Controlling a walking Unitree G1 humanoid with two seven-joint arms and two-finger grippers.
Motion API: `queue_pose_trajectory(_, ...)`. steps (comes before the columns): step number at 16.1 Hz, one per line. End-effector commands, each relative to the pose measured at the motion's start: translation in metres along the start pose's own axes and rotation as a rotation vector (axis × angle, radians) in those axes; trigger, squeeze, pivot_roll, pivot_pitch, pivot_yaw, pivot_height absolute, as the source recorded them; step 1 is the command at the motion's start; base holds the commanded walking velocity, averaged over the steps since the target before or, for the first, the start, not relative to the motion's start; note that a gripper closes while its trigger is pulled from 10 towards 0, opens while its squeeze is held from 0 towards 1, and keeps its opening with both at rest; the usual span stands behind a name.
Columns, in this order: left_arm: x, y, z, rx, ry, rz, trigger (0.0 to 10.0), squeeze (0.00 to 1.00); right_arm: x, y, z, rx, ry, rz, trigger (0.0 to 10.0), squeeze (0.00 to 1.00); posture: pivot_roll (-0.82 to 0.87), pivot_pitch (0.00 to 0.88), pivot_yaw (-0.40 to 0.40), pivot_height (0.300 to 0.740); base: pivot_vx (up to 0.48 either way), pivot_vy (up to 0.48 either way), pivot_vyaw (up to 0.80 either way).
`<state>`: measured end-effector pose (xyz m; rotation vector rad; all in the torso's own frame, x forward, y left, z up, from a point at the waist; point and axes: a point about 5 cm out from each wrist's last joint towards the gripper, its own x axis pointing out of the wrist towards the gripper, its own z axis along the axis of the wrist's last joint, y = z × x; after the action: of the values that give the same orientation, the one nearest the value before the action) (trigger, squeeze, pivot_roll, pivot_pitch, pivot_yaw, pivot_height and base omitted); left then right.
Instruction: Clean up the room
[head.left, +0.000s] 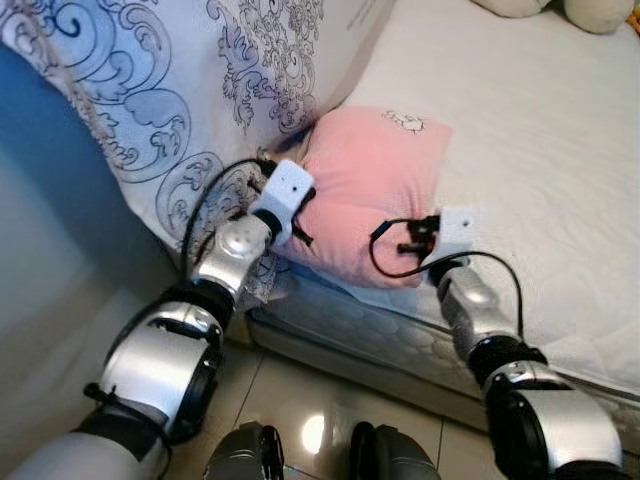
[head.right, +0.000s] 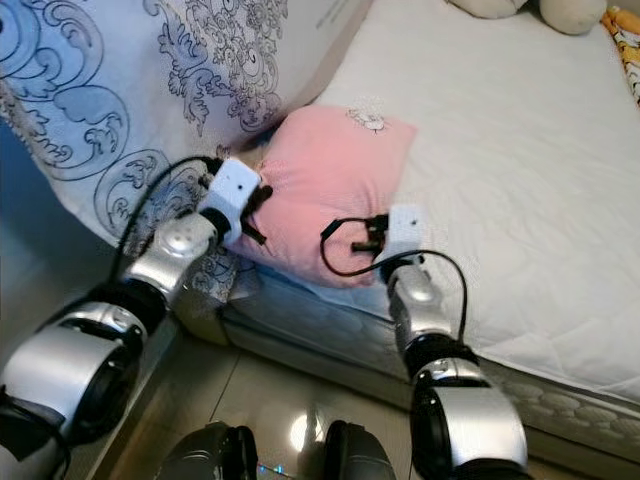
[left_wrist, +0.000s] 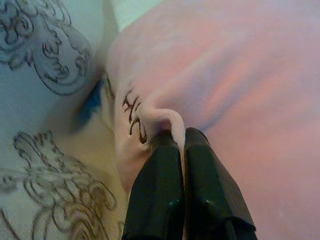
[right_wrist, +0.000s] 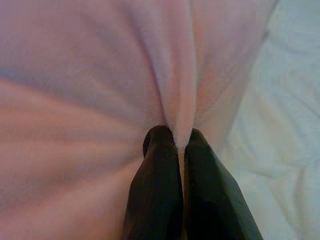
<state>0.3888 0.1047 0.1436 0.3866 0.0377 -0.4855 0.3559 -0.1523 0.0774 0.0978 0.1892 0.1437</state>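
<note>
Pink pillow (head.left: 370, 190), judged soft and light, is pinched at its bed-edge fabric by left gripper (left_wrist: 180, 142) at 9 o'clock, right gripper (right_wrist: 179, 140) at 5, jaws clenched on folds.
</note>
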Motion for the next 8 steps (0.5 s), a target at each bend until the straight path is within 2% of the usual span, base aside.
queue_pose_trajectory(1, 0.001, 0.003, 0.004, 0.023, 0.001, -0.007, 10.0, 0.0, -0.004, -0.005, -0.008, 0.019, 0.03, -0.023, 10.0, 0.0, -0.04, 0.178, -0.054, 0.71, 0.0, 0.0, 0.0)
queue_pose_trajectory(2, 0.001, 0.005, 0.004, 0.047, 0.0, -0.011, 10.0, 0.0, -0.004, -0.004, -0.009, 0.034, 0.031, -0.018, 10.0, 0.0, -0.04, 0.179, -0.055, 0.71, 0.0, 0.0, 0.0)
queue_pose_trajectory(4, 0.0, 0.022, 0.014, 0.031, -0.02, 0.025, 10.0, 0.0, -0.004, 0.002, -0.008, 0.028, 0.019, 0.006, 10.0, 0.0, -0.04, 0.176, -0.055, 0.71, 0.0, 0.0, 0.0)
queue_pose_trajectory(6, -0.001, 0.03, 0.019, 0.047, -0.029, 0.037, 10.0, 0.0, -0.003, 0.003, -0.005, 0.032, 0.012, 0.006, 10.0, 0.0, -0.04, 0.171, -0.054, 0.71, 0.0, 0.0, 0.0)
queue_pose_trajectory(7, -0.003, 0.038, 0.02, 0.077, -0.027, 0.063, 10.0, 0.0, -0.001, 0.005, -0.002, 0.036, 0.002, 0.009, 10.0, 0.0, -0.05, 0.172, -0.054, 0.71, 0.0, 0.0, 0.0)
queue_pose_trajectory(8, -0.007, 0.052, 0.024, 0.054, -0.03, 0.117, 10.0, 0.0, 0.0, 0.007, 0.0, 0.045, -0.007, 0.016, 10.0, 0.0, -0.05, 0.171, -0.055, 0.71, 0.0, 0.0, 0.0)
